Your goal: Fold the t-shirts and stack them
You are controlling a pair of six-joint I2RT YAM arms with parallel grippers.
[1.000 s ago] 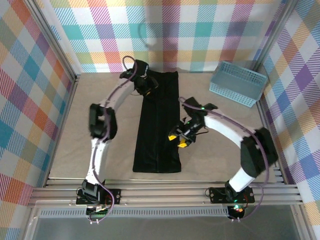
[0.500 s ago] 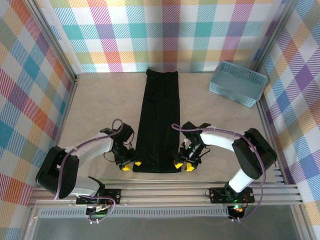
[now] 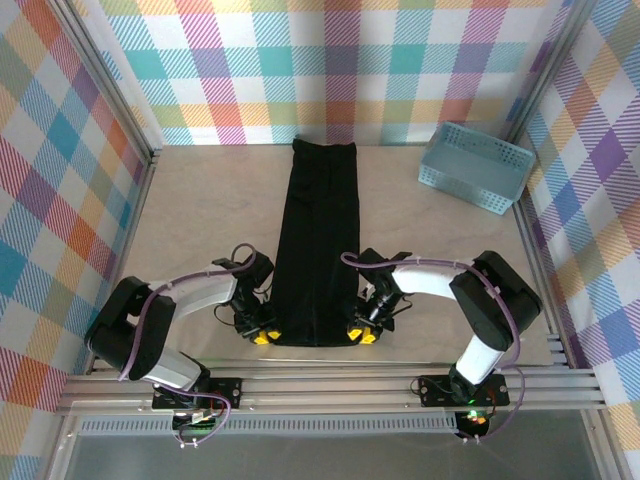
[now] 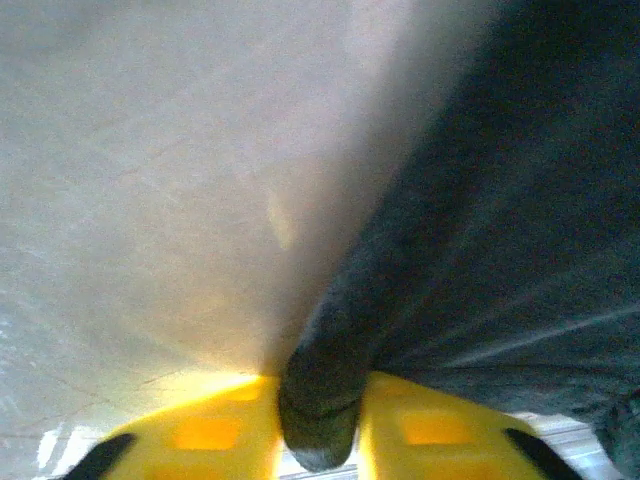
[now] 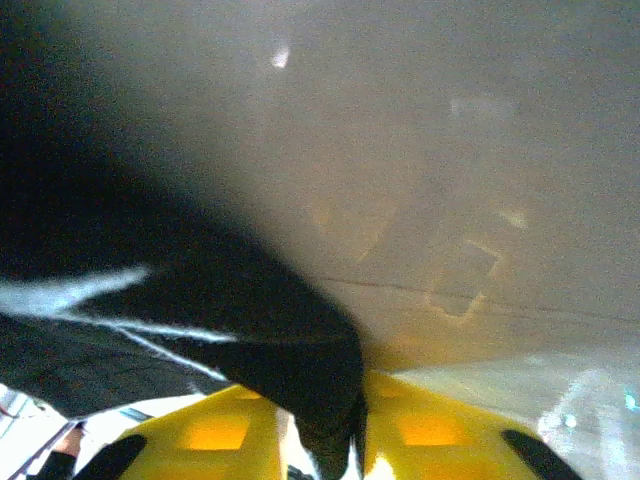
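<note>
the left fingers [image 4: 205,435] and right fingers [image 5: 425,430] each pinch a near corner of the t-shirt [image 3: 318,240], which seems light and limp, so corners suit holding.

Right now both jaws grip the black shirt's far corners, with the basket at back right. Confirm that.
Wrong: the jaws grip the near corners of the shirt, not the far ones, as the top view shows. The basket is at back right.

The top view is bright and sharp; the wrist views are blurred, the t-shirt [image 4: 480,230] unfocused, with glare on the table [image 5: 470,110].
</note>
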